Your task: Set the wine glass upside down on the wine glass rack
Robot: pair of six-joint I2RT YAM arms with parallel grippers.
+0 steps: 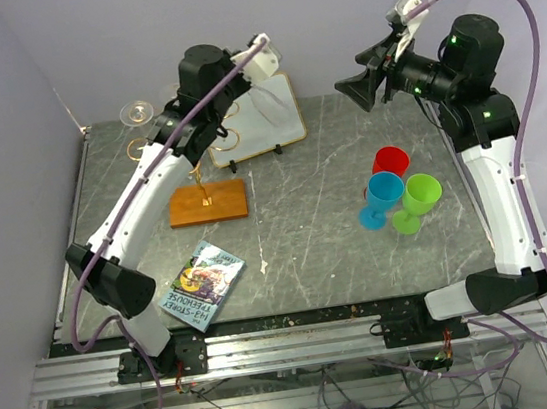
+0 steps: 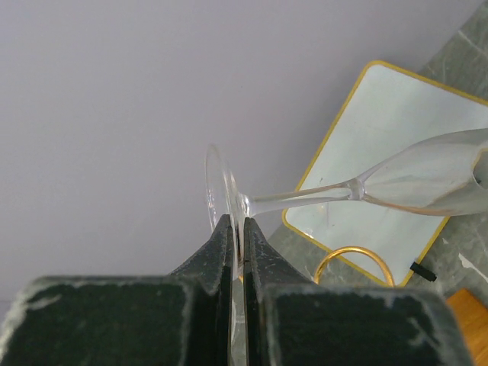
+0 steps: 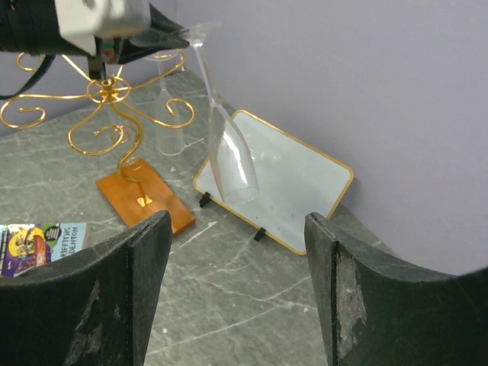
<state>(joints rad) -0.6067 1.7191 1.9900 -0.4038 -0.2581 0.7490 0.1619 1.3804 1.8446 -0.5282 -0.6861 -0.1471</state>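
Glass (image 3: 229, 152) hangs bowl-down just beside the rack (image 3: 107, 91), its thin foot pinched in the left claw (image 2: 237, 236); right claw (image 3: 236, 229) spread wide, empty. We'd keep the stem plumb, thread it into a free scroll, and let go once the foot seats. Slick clear glass; thin curled gold wire, flat wooden base.

You have a grey marbled table (image 1: 317, 148) carrying the wine glass rack (image 1: 208, 202) at left, with a white framed board (image 1: 262, 115) just behind it. A book (image 1: 201, 285) lies near the front, and at right three plastic goblets cluster: red (image 1: 390, 162), blue (image 1: 384, 198) and green (image 1: 416, 201).
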